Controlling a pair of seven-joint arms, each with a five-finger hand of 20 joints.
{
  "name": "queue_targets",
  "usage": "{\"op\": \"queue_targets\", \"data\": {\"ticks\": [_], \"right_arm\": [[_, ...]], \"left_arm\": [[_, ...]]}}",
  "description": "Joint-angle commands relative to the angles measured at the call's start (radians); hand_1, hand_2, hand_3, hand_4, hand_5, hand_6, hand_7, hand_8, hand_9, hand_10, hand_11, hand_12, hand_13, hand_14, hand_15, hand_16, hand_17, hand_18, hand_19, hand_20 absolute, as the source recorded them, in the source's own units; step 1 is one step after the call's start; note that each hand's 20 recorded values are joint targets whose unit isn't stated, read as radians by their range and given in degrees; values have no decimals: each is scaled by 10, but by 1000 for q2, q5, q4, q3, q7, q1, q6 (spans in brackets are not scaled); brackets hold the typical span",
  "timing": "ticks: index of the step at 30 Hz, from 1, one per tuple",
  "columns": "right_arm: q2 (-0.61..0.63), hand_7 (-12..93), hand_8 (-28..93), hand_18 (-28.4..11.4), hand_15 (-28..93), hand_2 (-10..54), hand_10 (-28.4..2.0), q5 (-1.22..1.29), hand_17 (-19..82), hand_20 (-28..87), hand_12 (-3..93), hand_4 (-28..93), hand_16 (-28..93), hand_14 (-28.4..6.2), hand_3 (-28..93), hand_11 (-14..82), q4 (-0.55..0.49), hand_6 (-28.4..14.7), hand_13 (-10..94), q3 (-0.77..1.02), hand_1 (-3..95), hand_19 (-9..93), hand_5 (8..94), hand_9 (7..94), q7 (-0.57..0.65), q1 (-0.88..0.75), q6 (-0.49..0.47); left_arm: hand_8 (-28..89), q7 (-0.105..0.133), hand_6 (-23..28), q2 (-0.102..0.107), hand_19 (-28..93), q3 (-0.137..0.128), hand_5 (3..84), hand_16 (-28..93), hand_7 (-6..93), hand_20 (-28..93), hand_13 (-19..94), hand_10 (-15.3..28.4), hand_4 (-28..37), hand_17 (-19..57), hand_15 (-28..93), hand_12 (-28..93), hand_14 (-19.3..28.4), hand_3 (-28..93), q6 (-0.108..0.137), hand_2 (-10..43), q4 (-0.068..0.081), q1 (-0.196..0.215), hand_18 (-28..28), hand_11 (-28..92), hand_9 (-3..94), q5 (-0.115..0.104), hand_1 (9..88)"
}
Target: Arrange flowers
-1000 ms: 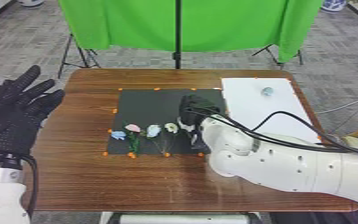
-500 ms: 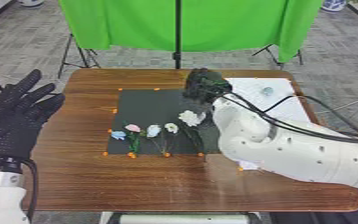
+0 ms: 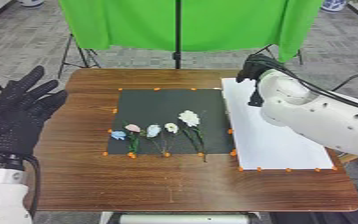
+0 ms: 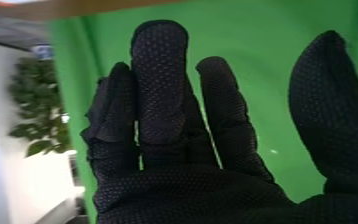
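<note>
In the head view my right hand (image 3: 262, 70) is above the far end of the white sheet (image 3: 278, 135); in the right wrist view the right hand (image 4: 189, 195) is open, its fingers straight and the thumb apart, holding nothing. My left hand (image 3: 17, 117) stays open past the table's left edge. On the black mat (image 3: 153, 105) lie a blue flower (image 3: 119, 135), a pink flower (image 3: 133, 128), a light blue flower (image 3: 153, 131), a small white flower (image 3: 171, 128) and, at the right, a larger white flower (image 3: 189, 118) with its stem past the mat's near edge.
The brown table (image 3: 158, 187) extends around the mat and sheet, with orange markers along their edges. A green cloth (image 3: 140, 25) hangs behind the table on a stand. My right forearm (image 3: 322, 115) crosses the table's right edge.
My right hand has moved from the mat to the right and away over the white sheet, uncovering the larger white flower. The left hand has barely moved.
</note>
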Motion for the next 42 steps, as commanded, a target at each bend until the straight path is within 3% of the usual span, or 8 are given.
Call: {"op": "queue_targets", "data": {"ticks": [1,9,21,27,32,34,38,42], "right_arm": [[48,162,-121,-182,679,-87,-181,-40,361,206,135,-272,105,-94,825,118,42,-26,639,-19,301,932,478,502,39,-38,-39],[59,142,-120,-183,687,-87,-187,-35,355,198,132,-276,98,-97,831,93,83,-10,629,37,297,932,416,460,16,-74,-111],[16,138,-123,-195,721,-80,-170,-20,338,214,134,-281,84,-106,841,73,149,17,608,149,284,932,306,383,-10,-123,-380],[18,148,-128,-195,734,-75,-139,-82,328,209,137,-282,76,-105,837,78,144,19,601,84,303,932,366,400,-32,-101,-312],[14,188,-147,-181,683,-92,-99,-128,351,177,133,-282,88,-63,816,144,146,34,670,-13,376,932,524,585,-37,-72,-194],[11,197,-149,-177,673,-94,-93,-160,358,175,134,-281,95,-54,809,156,142,37,684,28,403,932,562,634,-35,-112,-228],[20,255,-49,-160,616,-95,-51,-179,386,166,292,-283,194,-11,706,82,136,41,772,7,527,931,695,848,-22,-127,-202],[41,289,-13,-155,599,-95,-39,-205,411,178,331,-283,185,-5,687,107,124,52,827,-9,559,932,790,932,-35,-140,-128]], "left_arm": [[-84,-14,90,-1,630,19,346,-108,117,58,248,188,-283,-68,537,103,275,767,-16,84,10,-14,244,245,299,6,210],[-85,-2,89,-8,630,21,346,-109,117,58,251,188,-283,-68,540,103,274,768,-14,84,9,-8,244,245,300,3,210],[-85,30,89,-15,629,21,346,-110,118,58,248,189,-283,-68,538,103,274,768,-13,84,4,14,244,246,300,-2,210],[-85,33,89,-18,629,21,346,-109,117,57,248,189,-283,-68,538,103,274,768,-10,84,4,16,244,246,300,-2,210],[-85,29,90,-20,629,24,346,-109,117,57,248,188,-283,-68,537,103,275,767,-14,84,6,9,244,247,300,0,211],[-85,27,90,-22,629,23,347,-109,117,57,248,188,-283,-68,537,103,275,767,-14,84,5,11,244,247,300,2,211],[-84,23,92,-26,629,22,349,-109,117,58,247,188,-283,-68,537,103,274,767,-13,84,4,11,244,247,300,5,211],[-85,23,91,-30,629,18,349,-108,116,58,247,189,-283,-68,537,102,274,769,-14,83,0,24,243,246,300,5,210]]}}
